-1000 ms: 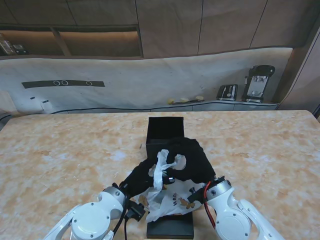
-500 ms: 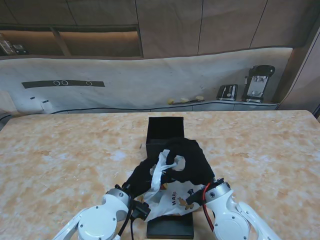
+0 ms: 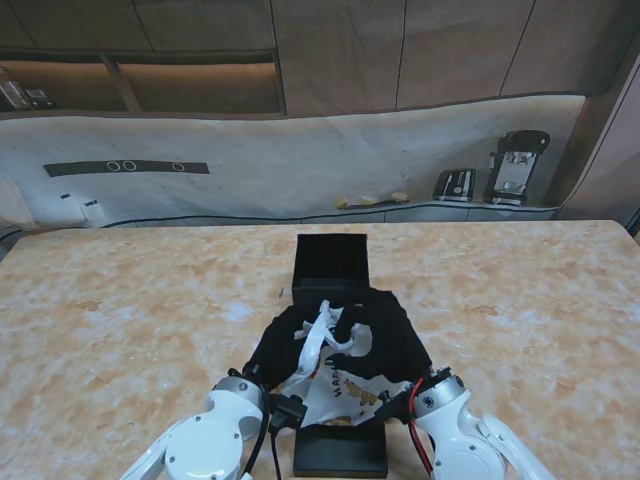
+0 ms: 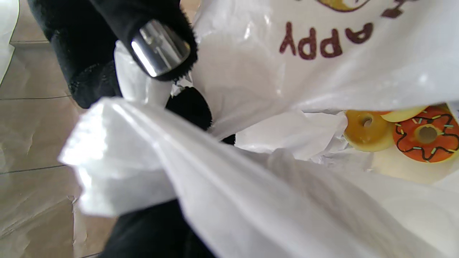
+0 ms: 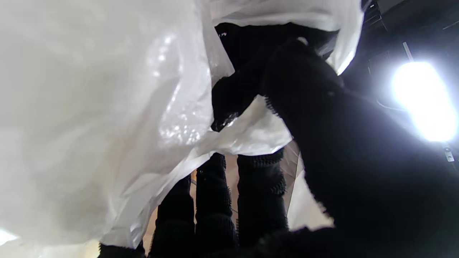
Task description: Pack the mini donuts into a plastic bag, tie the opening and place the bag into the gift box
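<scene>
A white plastic bag (image 3: 340,385) with brown print is held up between my two black-gloved hands, near me at the table's middle. My left hand (image 3: 277,345) is closing on the bag's left handle strip (image 3: 318,338). My right hand (image 3: 390,335) is part open at the other handle at the twisted top. In the left wrist view the bag (image 4: 272,89) gapes, showing a yellow mini donut (image 4: 365,130) and an orange iced donut (image 4: 426,138) inside. The right wrist view shows bag film (image 5: 107,107) draped over my gloved fingers (image 5: 258,186). The open black gift box (image 3: 332,262) stands just beyond the hands.
A flat black lid (image 3: 340,450) lies under the bag at the table's near edge. The marble table (image 3: 130,320) spreads to both sides. A counter (image 3: 480,190) with small appliances runs along the far wall.
My left hand has risen slightly and my right hand has sunk slightly. The handle strip's upright tip now sits lower between the hands.
</scene>
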`<move>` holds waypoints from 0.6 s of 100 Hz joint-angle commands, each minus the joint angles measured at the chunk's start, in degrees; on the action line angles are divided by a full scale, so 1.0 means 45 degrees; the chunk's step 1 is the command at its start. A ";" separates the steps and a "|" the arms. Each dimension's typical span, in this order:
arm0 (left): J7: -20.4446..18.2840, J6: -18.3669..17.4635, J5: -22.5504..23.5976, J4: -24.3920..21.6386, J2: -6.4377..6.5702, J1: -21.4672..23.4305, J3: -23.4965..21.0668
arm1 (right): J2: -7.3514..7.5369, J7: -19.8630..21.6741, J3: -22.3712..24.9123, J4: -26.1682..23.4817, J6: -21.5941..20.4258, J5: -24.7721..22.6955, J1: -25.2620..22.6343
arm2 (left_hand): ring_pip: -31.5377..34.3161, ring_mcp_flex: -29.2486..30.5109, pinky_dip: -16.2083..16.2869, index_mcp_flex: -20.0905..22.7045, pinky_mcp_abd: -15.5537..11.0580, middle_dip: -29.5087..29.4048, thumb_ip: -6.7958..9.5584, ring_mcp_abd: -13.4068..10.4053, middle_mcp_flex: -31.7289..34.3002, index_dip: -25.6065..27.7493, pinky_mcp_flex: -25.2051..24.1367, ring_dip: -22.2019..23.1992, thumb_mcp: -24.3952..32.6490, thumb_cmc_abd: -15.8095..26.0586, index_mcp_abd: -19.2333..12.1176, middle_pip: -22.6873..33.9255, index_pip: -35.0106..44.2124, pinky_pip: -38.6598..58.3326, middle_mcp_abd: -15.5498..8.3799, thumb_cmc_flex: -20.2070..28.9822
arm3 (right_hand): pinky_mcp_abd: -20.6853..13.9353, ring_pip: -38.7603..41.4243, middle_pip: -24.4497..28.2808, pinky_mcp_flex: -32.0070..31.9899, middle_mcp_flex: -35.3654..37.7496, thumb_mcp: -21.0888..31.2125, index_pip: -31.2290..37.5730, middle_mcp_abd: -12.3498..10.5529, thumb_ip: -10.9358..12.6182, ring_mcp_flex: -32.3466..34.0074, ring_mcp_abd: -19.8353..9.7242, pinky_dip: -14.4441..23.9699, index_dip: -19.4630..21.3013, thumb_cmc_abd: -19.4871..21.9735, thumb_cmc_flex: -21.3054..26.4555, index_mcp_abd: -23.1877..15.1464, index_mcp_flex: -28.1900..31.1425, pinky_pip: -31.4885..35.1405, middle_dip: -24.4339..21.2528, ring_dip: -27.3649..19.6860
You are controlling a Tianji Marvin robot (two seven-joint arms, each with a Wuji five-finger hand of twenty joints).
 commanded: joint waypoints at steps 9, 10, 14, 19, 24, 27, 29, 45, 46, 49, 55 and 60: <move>0.0029 -0.0151 0.0020 -0.0191 -0.0145 0.0134 0.0003 | -0.0020 0.0173 0.0109 -0.0187 -0.0068 -0.0040 -0.0283 | 0.0596 0.0305 0.0352 0.1122 -0.0246 -0.0019 0.0169 -0.0402 0.0472 -0.0811 0.0115 0.0191 0.0078 0.0250 -0.0283 0.0487 0.0436 0.0182 -0.0595 0.1019 | -0.0311 0.0024 -0.0155 -0.0255 -0.0134 -0.0037 0.0234 -0.0032 -0.0295 -0.0381 -0.0259 -0.0193 0.0490 -0.0341 -0.0208 -0.0394 0.0135 0.0139 0.0151 0.0264; 0.0034 -0.0159 0.0027 -0.0190 -0.0145 0.0139 -0.0001 | -0.0019 0.0172 0.0120 -0.0194 -0.0067 -0.0048 -0.0289 | 0.0607 0.0304 0.0357 0.1137 -0.0252 -0.0012 0.0181 -0.0411 0.0496 -0.0806 0.0128 0.0195 0.0099 0.0223 -0.0270 0.0510 0.0454 0.0189 -0.0601 0.1060 | -0.0310 0.0024 -0.0159 -0.0257 -0.0146 -0.0042 0.0219 -0.0031 -0.0290 -0.0384 -0.0257 -0.0194 0.0511 -0.0322 -0.0212 -0.0411 0.0124 0.0138 0.0150 0.0264; 0.0047 -0.0184 0.0048 -0.0194 -0.0143 0.0164 -0.0021 | -0.0017 0.0179 0.0169 -0.0229 -0.0065 -0.0051 -0.0316 | 0.0807 0.0293 0.0454 0.1142 -0.0260 0.0072 0.0220 -0.0402 0.0539 -0.0720 0.0151 0.0271 0.0619 -0.0122 -0.0216 0.0707 0.0735 0.0232 -0.0599 0.1055 | -0.0324 0.0017 -0.0193 -0.0272 -0.0228 -0.0076 0.0147 -0.0015 -0.0268 -0.0406 -0.0258 -0.0197 0.0577 -0.0158 -0.0238 -0.0568 0.0000 0.0132 0.0138 0.0263; 0.0005 -0.0300 0.0070 -0.0198 -0.0114 0.0225 -0.0068 | -0.0021 0.0167 0.0244 -0.0280 -0.0049 -0.0047 -0.0352 | 0.0994 0.0292 0.0543 0.1139 -0.0255 0.0288 0.0137 -0.0422 0.0565 -0.0256 0.0196 0.0398 0.2482 -0.0925 -0.0096 0.0895 0.1100 0.0233 -0.0606 0.0406 | -0.0336 0.0024 -0.0306 -0.0275 -0.0407 -0.0326 -0.0269 0.0002 -0.0116 -0.0438 -0.0252 -0.0195 0.0820 0.0257 -0.0223 -0.0710 -0.0222 0.0127 0.0086 0.0278; -0.0085 -0.0476 0.0202 -0.0187 -0.0057 0.0288 -0.0122 | -0.0029 0.0136 0.0324 -0.0335 0.0016 -0.0053 -0.0382 | 0.1183 0.0314 0.0597 0.1164 -0.0252 0.0535 -0.0108 -0.0473 0.0589 0.0473 0.0208 0.0576 0.4969 -0.1803 0.0127 0.1065 0.1355 0.0250 -0.0691 -0.0463 | -0.0336 0.0039 -0.0404 -0.0246 -0.0474 -0.0715 -0.0833 0.0021 0.0104 -0.0425 -0.0247 -0.0166 0.0872 0.0966 -0.0129 -0.0634 -0.0351 0.0150 0.0020 0.0293; -0.0194 -0.0588 0.0264 -0.0179 -0.0012 0.0329 -0.0164 | -0.0035 0.0122 0.0370 -0.0362 0.0049 -0.0042 -0.0391 | 0.1272 0.0301 0.0633 0.1220 -0.0269 0.0677 -0.0186 -0.0502 0.0691 0.0864 0.0212 0.0670 0.6001 -0.2195 0.0266 0.1168 0.1447 0.0269 -0.0695 -0.0797 | -0.0337 0.0044 -0.0421 -0.0234 -0.0485 -0.0869 -0.1131 0.0018 0.0236 -0.0409 -0.0233 -0.0155 0.0833 0.1460 -0.0128 -0.0525 -0.0430 0.0152 0.0001 0.0299; -0.0267 -0.0666 0.0281 -0.0178 0.0016 0.0360 -0.0190 | -0.0041 0.0107 0.0397 -0.0381 0.0074 -0.0028 -0.0395 | 0.1364 0.0272 0.0670 0.1264 -0.0278 0.0803 -0.0202 -0.0527 0.0699 0.1164 0.0202 0.0770 0.6843 -0.2489 0.0385 0.1247 0.1515 0.0285 -0.0701 -0.1094 | -0.0337 0.0056 -0.0441 -0.0232 -0.0496 -0.1009 -0.1314 0.0029 0.0324 -0.0383 -0.0244 -0.0149 0.0813 0.1747 -0.0091 -0.0445 -0.0446 0.0149 -0.0022 0.0308; -0.0695 -0.1235 0.0462 -0.0096 0.0188 0.0502 -0.0365 | -0.0042 0.0108 0.0631 -0.0478 0.0129 -0.0048 -0.0342 | 0.2088 0.0036 0.1103 0.1292 -0.0345 0.1577 -0.0016 -0.0634 0.0359 0.2809 0.0296 0.1584 0.9945 -0.3308 0.1315 0.1607 0.1630 0.0554 -0.0715 -0.1893 | -0.0299 0.0051 -0.0522 -0.0205 -0.0545 -0.1167 -0.1913 0.0049 0.0457 -0.0333 -0.0184 -0.0123 0.0655 0.2286 -0.0054 -0.0346 -0.0558 0.0168 -0.0092 0.0308; -0.0713 -0.1251 0.0489 -0.0090 0.0196 0.0505 -0.0374 | -0.0040 0.0114 0.0644 -0.0481 0.0129 -0.0057 -0.0338 | 0.2185 -0.0003 0.1183 0.1259 -0.0350 0.1695 0.0003 -0.0650 0.0311 0.3048 0.0295 0.1721 1.0190 -0.3339 0.1418 0.1639 0.1627 0.0581 -0.0706 -0.1943 | -0.0296 0.0047 -0.0538 -0.0205 -0.0560 -0.1177 -0.1934 0.0051 0.0459 -0.0335 -0.0182 -0.0122 0.0657 0.2286 -0.0056 -0.0359 -0.0566 0.0168 -0.0100 0.0306; -0.0766 -0.1313 0.0536 -0.0073 0.0217 0.0514 -0.0398 | -0.0035 0.0136 0.0676 -0.0487 0.0121 -0.0069 -0.0327 | 0.2319 -0.0005 0.1247 0.1224 -0.0372 0.1806 0.0045 -0.0648 0.0278 0.3283 0.0295 0.1859 1.0422 -0.3348 0.1508 0.1689 0.1655 0.0602 -0.0726 -0.1968 | -0.0294 0.0037 -0.0583 -0.0205 -0.0599 -0.1206 -0.1981 0.0056 0.0461 -0.0337 -0.0180 -0.0120 0.0669 0.2283 -0.0068 -0.0381 -0.0582 0.0168 -0.0124 0.0302; -0.0963 -0.1537 0.0520 -0.0051 0.0282 0.0544 -0.0472 | -0.0020 0.0200 0.0753 -0.0498 0.0106 -0.0081 -0.0310 | 0.2460 -0.0261 0.1455 0.1126 -0.0501 0.2137 0.0093 -0.0818 0.0152 0.3960 0.0180 0.2178 1.0924 -0.3317 0.1684 0.1799 0.1575 0.0663 -0.0873 -0.2041 | -0.0311 0.0001 -0.0667 -0.0226 -0.0677 -0.1284 -0.2094 0.0066 0.0464 -0.0379 -0.0166 -0.0124 0.0694 0.2373 -0.0177 -0.0442 -0.0688 0.0149 -0.0169 0.0290; -0.1198 -0.1726 0.0683 -0.0014 0.0370 0.0564 -0.0556 | -0.0002 0.0270 0.0843 -0.0510 0.0090 -0.0102 -0.0316 | 0.2455 -0.0305 0.1602 0.1145 -0.0522 0.2318 0.0095 -0.0830 0.0103 0.4384 0.0131 0.2346 1.1190 -0.3334 0.1611 0.1758 0.1473 0.0692 -0.0891 -0.2165 | -0.0307 -0.0047 -0.0757 -0.0242 -0.0806 -0.1359 -0.2284 0.0107 0.0480 -0.0454 -0.0160 -0.0127 0.0656 0.2452 -0.0272 -0.0428 -0.0903 0.0131 -0.0212 0.0275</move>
